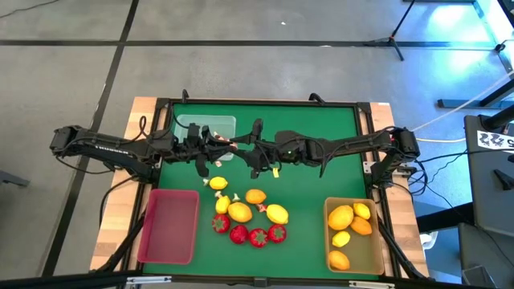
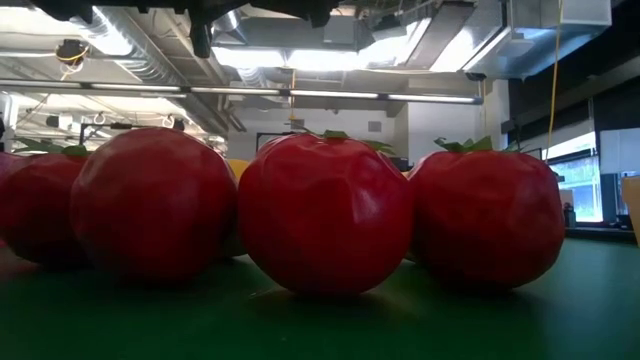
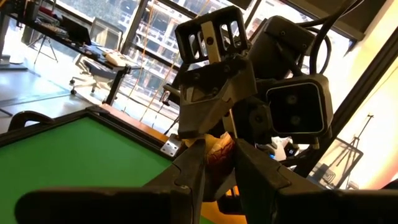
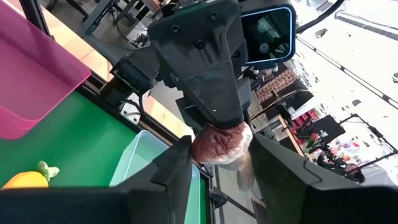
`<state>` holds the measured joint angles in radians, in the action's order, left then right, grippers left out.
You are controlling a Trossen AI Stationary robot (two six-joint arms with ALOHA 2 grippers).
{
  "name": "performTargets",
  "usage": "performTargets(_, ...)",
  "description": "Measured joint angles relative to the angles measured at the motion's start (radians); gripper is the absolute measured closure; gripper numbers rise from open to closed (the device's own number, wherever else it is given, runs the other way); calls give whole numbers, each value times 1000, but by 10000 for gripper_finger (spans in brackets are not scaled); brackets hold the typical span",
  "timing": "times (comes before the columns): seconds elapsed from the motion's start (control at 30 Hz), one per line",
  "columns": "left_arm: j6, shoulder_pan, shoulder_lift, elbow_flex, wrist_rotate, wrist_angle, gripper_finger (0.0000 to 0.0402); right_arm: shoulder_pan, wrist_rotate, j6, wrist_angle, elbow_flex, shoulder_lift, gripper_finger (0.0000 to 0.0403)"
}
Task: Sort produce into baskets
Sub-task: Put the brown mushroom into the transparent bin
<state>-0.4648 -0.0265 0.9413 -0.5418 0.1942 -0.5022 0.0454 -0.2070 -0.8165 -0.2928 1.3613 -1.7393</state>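
Grippers meet mid-bench: left gripper (image 1: 227, 145) and right gripper (image 1: 255, 149) face tip to tip, the left clamped on one small pale-and-red piece (image 4: 221, 142), the right part open around it. Clear basket (image 1: 210, 128) lies just beside the left gripper, nearer that arm.

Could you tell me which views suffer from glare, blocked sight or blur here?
Low view: four red tomatoes fill the frame close to the lens, hiding the table beyond, with bright ceiling lights behind. High view: evenly lit, blue glare at the top right corner. Left wrist view: bright windows behind, and the near dark fingers are blurred. Right wrist view: the clear basket stays readable.
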Motion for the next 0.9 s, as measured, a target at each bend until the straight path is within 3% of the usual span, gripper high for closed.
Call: performTargets(0.9, 0, 0, 0, 0, 0, 4, 325, 0, -20, 0, -3, -1, 0, 252)
